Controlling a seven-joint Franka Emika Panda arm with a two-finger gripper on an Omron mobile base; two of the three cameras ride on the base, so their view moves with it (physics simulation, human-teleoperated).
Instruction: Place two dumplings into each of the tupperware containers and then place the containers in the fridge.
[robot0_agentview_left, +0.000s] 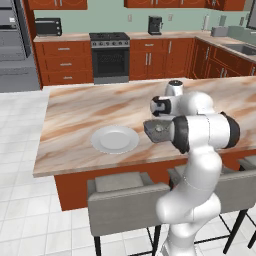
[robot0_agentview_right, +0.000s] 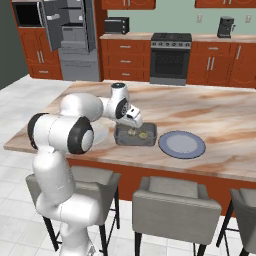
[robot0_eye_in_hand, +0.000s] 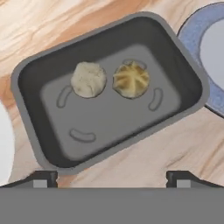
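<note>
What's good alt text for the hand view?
Grey tupperware container on a marbled counter, seen from above, holding two dumplings side by side. The open claw hovers over it; a blue-grey plate lies beside the container.

Marbled island counter (robot0_agentview_left: 75, 112) on white tiled floor (robot0_agentview_left: 20, 210); grey stools (robot0_agentview_right: 172, 200) along its near edge; red-brown cabinets (robot0_agentview_left: 62, 62) against a pale green wall (robot0_agentview_left: 107, 20).

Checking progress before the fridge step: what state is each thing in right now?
tupperware container: on the counter, holds two dumplings.
dumplings: side by side inside it.
plate: empty, beside the container.
fridge: door open.
gripper: open above the container.
</note>
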